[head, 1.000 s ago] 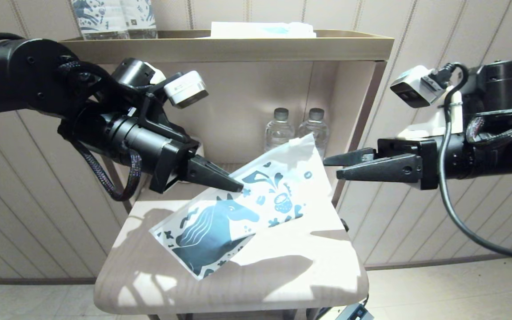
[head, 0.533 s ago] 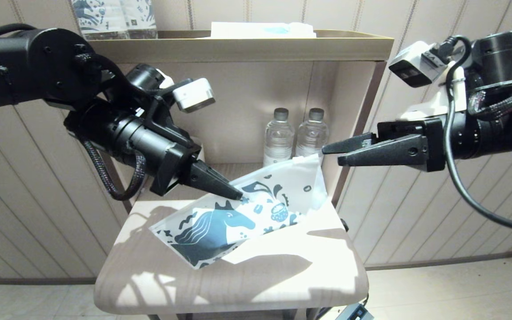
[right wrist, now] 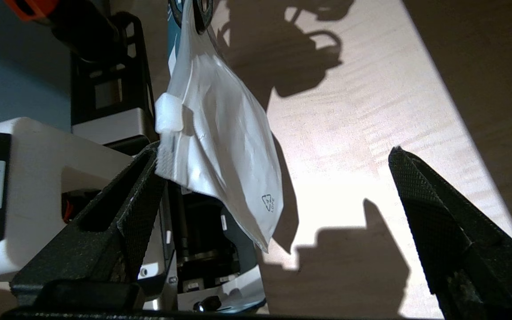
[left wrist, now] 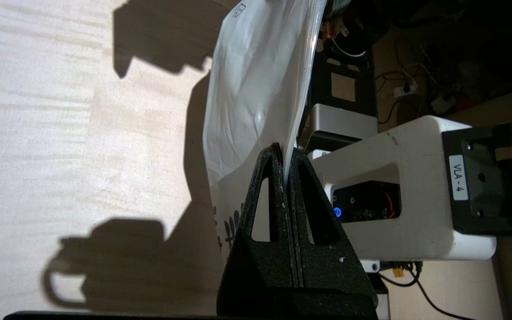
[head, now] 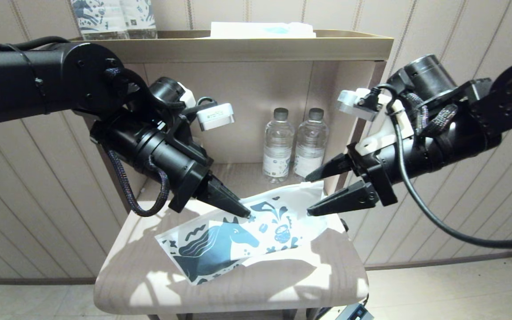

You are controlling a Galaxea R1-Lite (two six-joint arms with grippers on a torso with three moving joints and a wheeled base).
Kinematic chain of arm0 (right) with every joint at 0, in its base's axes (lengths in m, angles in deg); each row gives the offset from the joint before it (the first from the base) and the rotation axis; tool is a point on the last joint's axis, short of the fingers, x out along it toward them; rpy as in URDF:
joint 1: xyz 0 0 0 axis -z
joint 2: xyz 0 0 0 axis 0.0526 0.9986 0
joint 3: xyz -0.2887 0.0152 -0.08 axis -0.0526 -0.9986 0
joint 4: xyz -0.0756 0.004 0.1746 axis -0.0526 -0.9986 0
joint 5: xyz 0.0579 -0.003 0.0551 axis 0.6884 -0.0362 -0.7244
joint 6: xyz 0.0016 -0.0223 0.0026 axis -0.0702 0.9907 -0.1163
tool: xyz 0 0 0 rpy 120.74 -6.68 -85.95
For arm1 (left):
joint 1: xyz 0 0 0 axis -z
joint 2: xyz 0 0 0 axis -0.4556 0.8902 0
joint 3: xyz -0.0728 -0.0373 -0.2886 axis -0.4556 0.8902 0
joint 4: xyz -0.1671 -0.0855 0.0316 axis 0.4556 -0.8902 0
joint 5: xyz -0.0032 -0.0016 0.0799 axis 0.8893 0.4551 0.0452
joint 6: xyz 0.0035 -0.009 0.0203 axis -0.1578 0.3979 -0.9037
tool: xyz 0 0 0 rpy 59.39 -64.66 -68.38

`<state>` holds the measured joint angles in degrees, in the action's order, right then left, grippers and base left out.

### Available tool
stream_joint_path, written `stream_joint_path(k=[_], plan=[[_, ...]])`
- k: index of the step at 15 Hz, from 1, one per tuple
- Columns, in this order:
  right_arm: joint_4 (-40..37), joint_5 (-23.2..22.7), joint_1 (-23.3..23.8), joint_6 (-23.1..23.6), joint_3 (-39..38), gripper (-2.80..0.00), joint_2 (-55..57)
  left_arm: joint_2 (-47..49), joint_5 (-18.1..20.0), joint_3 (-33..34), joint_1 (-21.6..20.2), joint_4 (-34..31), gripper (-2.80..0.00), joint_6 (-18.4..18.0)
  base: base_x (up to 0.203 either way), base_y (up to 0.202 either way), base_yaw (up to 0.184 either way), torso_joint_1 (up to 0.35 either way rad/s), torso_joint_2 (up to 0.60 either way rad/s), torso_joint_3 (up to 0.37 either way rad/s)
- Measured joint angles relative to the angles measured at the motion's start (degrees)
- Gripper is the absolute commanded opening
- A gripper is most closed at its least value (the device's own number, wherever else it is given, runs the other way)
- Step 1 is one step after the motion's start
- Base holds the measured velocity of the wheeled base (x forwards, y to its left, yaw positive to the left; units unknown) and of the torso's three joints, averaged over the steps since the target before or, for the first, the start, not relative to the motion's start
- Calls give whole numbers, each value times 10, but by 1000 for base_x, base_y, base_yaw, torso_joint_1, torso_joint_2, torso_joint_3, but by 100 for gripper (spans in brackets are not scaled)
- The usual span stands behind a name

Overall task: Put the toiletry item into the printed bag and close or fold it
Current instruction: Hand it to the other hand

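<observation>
Jaws of the left gripper [head: 245,214] are clamped on the printed bag [head: 238,231], which is held slanting above the counter [head: 282,280]. Wide-open jaws of the right gripper [head: 311,195] flank its raised end, gripping nothing.

white bag [head: 256,222] with a dark blue horse and little blue doodles, black fingers [head: 227,202], pale wood-grain counter [head: 282,280], clear bottles [head: 278,146] with grey caps, beige shelf [head: 256,46]
</observation>
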<state>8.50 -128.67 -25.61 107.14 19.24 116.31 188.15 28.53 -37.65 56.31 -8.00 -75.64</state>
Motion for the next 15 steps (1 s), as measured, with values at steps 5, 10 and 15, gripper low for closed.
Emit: stream_joint_path(k=[5, 10, 15], plan=[[-1, 35, -45, 24, 24, 0, 36, 3, 0, 0, 0, 1, -280, -6, 0, 0, 0, 0, 0, 0], [1, 36, -63, 29, 25, 0, 47, 3, 0, 0, 0, 3, -280, -7, 0, 0, 0, 0, 0, 0], [3, 36, -64, 28, 27, 0, 53, 3, 1, 1, 0, 2, -280, -8, 0, 0, 0, 0, 0, 0]])
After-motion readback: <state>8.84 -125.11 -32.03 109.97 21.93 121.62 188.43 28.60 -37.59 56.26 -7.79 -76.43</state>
